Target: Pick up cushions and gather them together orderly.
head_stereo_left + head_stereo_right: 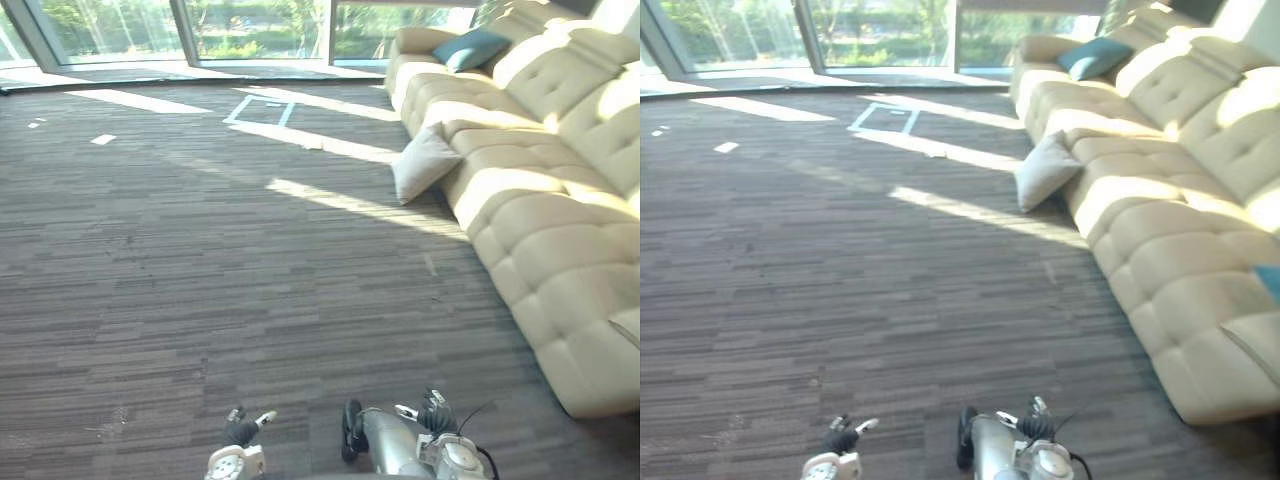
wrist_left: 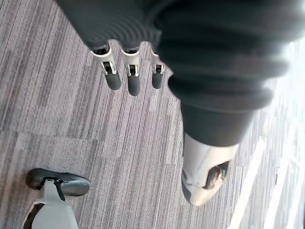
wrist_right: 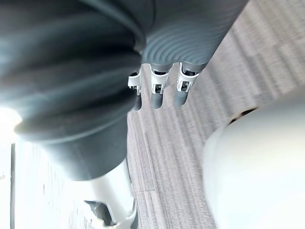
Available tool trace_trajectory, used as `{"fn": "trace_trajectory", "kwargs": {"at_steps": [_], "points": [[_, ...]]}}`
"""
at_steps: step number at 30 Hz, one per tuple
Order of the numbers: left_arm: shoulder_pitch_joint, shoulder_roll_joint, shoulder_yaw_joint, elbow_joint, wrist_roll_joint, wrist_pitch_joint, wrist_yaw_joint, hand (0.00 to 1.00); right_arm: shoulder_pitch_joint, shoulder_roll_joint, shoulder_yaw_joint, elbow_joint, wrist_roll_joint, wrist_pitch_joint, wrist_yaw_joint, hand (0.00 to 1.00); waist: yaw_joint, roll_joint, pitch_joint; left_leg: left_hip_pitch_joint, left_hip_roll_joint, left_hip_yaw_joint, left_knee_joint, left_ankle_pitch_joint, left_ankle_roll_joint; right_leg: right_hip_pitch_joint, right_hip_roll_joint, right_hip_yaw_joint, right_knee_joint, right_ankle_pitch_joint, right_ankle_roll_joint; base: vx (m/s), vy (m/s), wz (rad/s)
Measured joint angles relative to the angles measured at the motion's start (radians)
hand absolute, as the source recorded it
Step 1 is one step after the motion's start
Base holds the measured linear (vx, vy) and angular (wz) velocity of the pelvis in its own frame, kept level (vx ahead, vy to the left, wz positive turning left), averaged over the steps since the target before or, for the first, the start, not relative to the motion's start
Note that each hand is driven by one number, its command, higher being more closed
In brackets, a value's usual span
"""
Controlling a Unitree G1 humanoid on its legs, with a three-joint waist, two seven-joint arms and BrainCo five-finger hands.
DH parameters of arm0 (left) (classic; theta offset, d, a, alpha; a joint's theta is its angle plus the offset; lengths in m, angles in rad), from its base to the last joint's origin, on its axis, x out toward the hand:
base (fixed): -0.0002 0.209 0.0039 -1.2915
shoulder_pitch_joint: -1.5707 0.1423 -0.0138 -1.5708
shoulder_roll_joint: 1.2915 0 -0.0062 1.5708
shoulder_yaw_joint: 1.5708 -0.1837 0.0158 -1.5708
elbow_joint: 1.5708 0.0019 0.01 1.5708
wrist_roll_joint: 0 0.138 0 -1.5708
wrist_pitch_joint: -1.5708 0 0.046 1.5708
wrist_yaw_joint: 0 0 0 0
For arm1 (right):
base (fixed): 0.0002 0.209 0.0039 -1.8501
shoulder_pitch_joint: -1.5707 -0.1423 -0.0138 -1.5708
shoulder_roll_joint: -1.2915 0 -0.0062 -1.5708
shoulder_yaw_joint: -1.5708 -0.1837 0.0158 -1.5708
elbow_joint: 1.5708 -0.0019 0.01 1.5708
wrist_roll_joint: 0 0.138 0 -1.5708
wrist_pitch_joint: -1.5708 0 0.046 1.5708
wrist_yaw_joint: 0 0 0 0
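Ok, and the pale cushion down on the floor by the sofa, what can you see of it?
The pale cream square fabric cushion looks soft and plump, with a plain cover and pointed corners. It stands tilted on the grey striped carpet, its lower edge on the floor and its back leaning against the front of the cream tufted sofa. Nothing lies on it.

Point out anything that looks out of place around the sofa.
One cream cushion is off the sofa: it stands on the carpet, leaning tilted against the sofa's front edge. A teal cushion sits properly on the seat at the far end. Nothing else stands out.
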Motion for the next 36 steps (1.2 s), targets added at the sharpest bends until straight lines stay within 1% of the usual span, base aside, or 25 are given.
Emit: {"fn": "trace_trajectory", "kwargs": {"at_steps": [1, 2, 5, 7, 9, 10, 11, 12, 13, 14, 15, 17, 18, 20, 22, 24, 26, 27, 29, 30, 31, 32, 34, 35, 36], "points": [[-0.001, 0.001, 0.018, -0.001, -0.001, 0.001, 0.001, 0.00, -0.014, -0.007, 0.003, 0.019, 0.001, 0.010, -0.001, 0.00, 0.004, 0.021, 0.009, -0.119, 0.052, 0.028, 0.266, 0.085, -0.040, 0.102, 0.036, 0.007, -0.082, -0.008, -0.005, 0.72, -0.151, -0.19], [0.001, 0.000, 0.034, -0.011, -0.001, 0.001, 0.000, 0.00, -0.017, 0.004, 0.002, 0.029, 0.001, 0.017, -0.001, 0.00, 0.007, 0.025, 0.018, -0.185, 0.107, 0.088, 0.420, 0.065, -0.029, 0.208, 0.058, 0.019, -0.154, -0.011, -0.011, 0.83, -0.165, -0.23], [0.016, 0.012, 0.033, -0.062, -0.001, -0.003, 0.001, 0.00, -0.013, 0.039, 0.004, 0.061, 0.003, 0.018, -0.002, 0.00, 0.035, -0.022, 0.020, -0.363, 0.145, 0.188, 0.494, 0.011, -0.009, 0.424, 0.049, 0.067, -0.318, -0.019, -0.016, 0.57, -0.128, -0.28], [0.015, 0.007, 0.032, -0.087, -0.002, -0.005, 0.000, 0.00, -0.025, 0.046, 0.001, 0.072, 0.003, 0.020, -0.003, 0.00, 0.050, -0.013, 0.023, -0.489, 0.151, 0.217, 0.383, -0.016, -0.004, 0.507, 0.046, 0.084, -0.397, -0.028, 0.001, 0.54, -0.036, -0.32], [0.014, 0.008, 0.033, -0.098, -0.003, -0.007, -0.001, 0.00, -0.030, 0.054, 0.001, 0.090, 0.003, 0.029, -0.004, 0.00, 0.059, -0.016, 0.032, -0.568, 0.111, 0.253, 0.126, -0.017, 0.016, 0.589, 0.022, 0.097, -0.438, -0.048, 0.028, 0.64, 0.094, -0.18], [0.014, 0.008, 0.034, -0.105, -0.004, -0.008, 0.001, 0.00, -0.032, 0.056, 0.001, 0.090, 0.003, 0.029, -0.007, 0.00, 0.062, -0.019, 0.033, -0.586, 0.075, 0.248, -0.033, 0.017, 0.022, 0.620, 0.004, 0.107, -0.454, -0.060, 0.035, 0.56, 0.143, -0.37], [0.022, 0.008, 0.032, -0.107, -0.004, -0.010, 0.003, 0.00, -0.034, 0.056, 0.002, 0.094, 0.003, 0.027, -0.010, 0.00, 0.075, -0.016, 0.030, -0.583, 0.043, 0.237, -0.208, 0.073, 0.005, 0.645, -0.006, 0.137, -0.471, -0.080, 0.038, 0.55, 0.194, -0.67], [0.034, 0.007, 0.029, -0.106, -0.005, -0.012, 0.003, 0.00, -0.035, 0.057, 0.004, 0.100, 0.003, 0.026, -0.012, 0.00, 0.090, -0.011, 0.027, -0.586, 0.040, 0.232, -0.287, 0.096, 0.004, 0.665, -0.011, 0.165, -0.481, -0.109, 0.046, 0.56, 0.257, -1.02], [0.043, 0.012, 0.036, -0.114, -0.026, -0.021, 0.004, 0.00, -0.039, 0.063, 0.013, 0.103, 0.003, 0.026, -0.013, 0.00, 0.109, -0.029, 0.022, -0.597, 0.027, 0.232, -0.255, 0.188, 0.042, 0.681, -0.034, 0.191, -0.479, -0.157, 0.070, 0.58, 0.275, -0.84], [0.043, 0.017, 0.037, -0.117, -0.025, -0.022, 0.003, 0.00, -0.038, 0.072, 0.014, 0.105, 0.003, 0.027, -0.014, 0.00, 0.109, -0.037, 0.015, -0.599, 0.014, 0.235, -0.243, 0.211, 0.053, 0.686, -0.048, 0.200, -0.472, -0.166, 0.072, 0.62, 0.271, -0.59], [0.045, 0.039, 0.036, -0.117, -0.023, -0.020, 0.001, 0.00, -0.023, 0.094, 0.018, 0.104, 0.003, 0.026, -0.015, 0.00, 0.099, -0.076, -0.003, -0.592, 0.001, 0.267, -0.225, 0.206, 0.088, 0.654, -0.088, 0.228, -0.382, -0.163, 0.072, 0.64, 0.262, -0.33], [0.043, 0.049, 0.036, -0.110, -0.022, -0.020, 0.003, 0.00, -0.009, 0.094, 0.033, 0.103, 0.002, 0.026, -0.014, 0.00, 0.102, -0.103, -0.010, -0.553, -0.024, 0.293, -0.225, 0.166, 0.110, 0.585, -0.111, 0.258, -0.196, -0.141, 0.110, 0.64, 0.287, -0.27], [0.036, 0.061, 0.035, -0.103, -0.020, -0.017, 0.006, 0.00, 0.005, 0.094, 0.041, 0.096, 0.001, 0.023, -0.014, 0.00, 0.097, -0.119, -0.004, -0.485, -0.048, 0.299, -0.229, 0.112, 0.117, 0.468, -0.127, 0.290, 0.109, -0.042, 0.211, 0.59, 0.302, -0.12], [0.019, 0.078, 0.027, -0.061, -0.006, -0.003, 0.006, 0.00, 0.007, 0.081, 0.039, 0.084, 0.001, 0.011, -0.014, 0.00, 0.083, -0.120, 0.006, -0.367, -0.077, 0.291, -0.246, 0.049, 0.109, 0.342, -0.143, 0.282, 0.430, 0.018, 0.268, 0.60, 0.288, 0.01], [0.016, 0.074, 0.010, -0.044, -0.003, 0.001, 0.009, 0.00, 0.020, 0.075, 0.040, 0.055, 0.000, 0.003, -0.011, 0.00, 0.073, -0.106, 0.005, -0.235, -0.082, 0.292, -0.299, -0.004, 0.098, 0.233, -0.144, 0.215, 0.546, -0.012, 0.236, 0.49, 0.170, 0.05], [0.017, 0.074, 0.003, -0.040, -0.003, 0.001, 0.009, 0.00, 0.028, 0.075, 0.039, 0.025, 0.000, -0.010, -0.009, 0.00, 0.052, -0.104, 0.006, -0.134, -0.082, 0.279, -0.366, -0.035, 0.104, 0.108, -0.141, 0.116, 0.522, -0.058, 0.193, 0.52, 0.107, 0.16], [0.011, 0.079, -0.004, -0.016, -0.003, 0.002, 0.009, 0.00, 0.017, 0.062, 0.024, 0.017, 0.000, -0.017, -0.008, 0.00, 0.035, -0.101, 0.011, -0.043, -0.078, 0.275, -0.425, -0.043, 0.090, 0.010, -0.127, -0.002, 0.279, -0.080, 0.170, 0.58, 0.051, 0.19], [0.011, 0.078, -0.005, -0.015, -0.003, 0.002, 0.008, 0.00, 0.017, 0.061, 0.017, 0.018, 0.000, -0.016, -0.007, 0.00, 0.034, -0.100, 0.011, -0.032, -0.077, 0.275, -0.431, -0.046, 0.086, 0.002, -0.124, -0.013, 0.236, -0.076, 0.168, 0.49, 0.008, 0.19], [0.011, 0.077, -0.019, -0.005, -0.002, 0.002, 0.006, 0.00, 0.012, 0.050, -0.011, 0.027, 0.000, -0.015, -0.007, 0.00, 0.021, -0.096, 0.013, 0.072, -0.078, 0.258, -0.482, -0.071, 0.049, -0.024, -0.063, -0.026, -0.121, 0.035, 0.134, 0.70, -0.034, 0.38], [0.013, 0.077, -0.021, -0.006, -0.002, 0.001, 0.005, 0.00, 0.012, 0.047, -0.011, 0.030, 0.000, -0.014, -0.007, 0.00, 0.018, -0.097, 0.013, 0.092, -0.080, 0.242, -0.488, -0.079, 0.035, -0.024, -0.052, -0.016, -0.163, 0.058, 0.123, 0.91, -0.109, 0.65], [0.020, 0.080, -0.021, -0.006, 0.002, 0.001, 0.004, 0.00, 0.017, 0.047, -0.010, 0.034, 0.000, -0.007, -0.007, 0.00, 0.010, -0.107, 0.008, 0.127, -0.086, 0.195, -0.473, -0.097, 0.013, -0.025, -0.042, 0.027, -0.169, 0.137, 0.042, 0.77, -0.134, 0.74], [0.019, 0.072, -0.020, -0.003, 0.016, 0.001, 0.004, 0.00, 0.019, 0.037, -0.010, 0.035, 0.000, -0.001, -0.006, 0.00, -0.001, -0.104, 0.004, 0.135, -0.071, 0.154, -0.436, -0.100, 0.013, -0.021, -0.040, 0.034, -0.123, 0.173, -0.002, 0.76, -0.184, 0.72], [0.023, 0.041, -0.017, -0.003, 0.020, 0.001, 0.002, 0.00, 0.018, 0.015, -0.011, 0.032, 0.000, 0.001, -0.004, 0.00, -0.004, -0.054, -0.012, 0.069, -0.020, 0.111, -0.268, -0.099, 0.011, -0.005, -0.020, -0.005, -0.098, 0.105, -0.010, 0.73, -0.213, 0.44], [0.017, 0.027, 0.003, -0.008, 0.027, 0.002, 0.001, 0.00, 0.011, 0.004, -0.010, 0.021, 0.001, 0.001, -0.002, 0.00, -0.005, -0.019, -0.004, -0.058, 0.027, 0.079, 0.017, -0.044, -0.027, 0.044, 0.012, -0.019, -0.117, 0.062, -0.025, 0.72, -0.202, 0.19], [0.013, 0.019, 0.022, -0.008, 0.027, 0.003, 0.001, 0.00, 0.004, 0.001, -0.009, 0.020, 0.002, 0.006, -0.003, 0.00, -0.001, -0.007, 0.003, -0.119, 0.058, 0.073, 0.170, 0.013, -0.046, 0.087, 0.036, -0.014, -0.145, 0.050, -0.036, 0.71, -0.188, -0.05]]}}
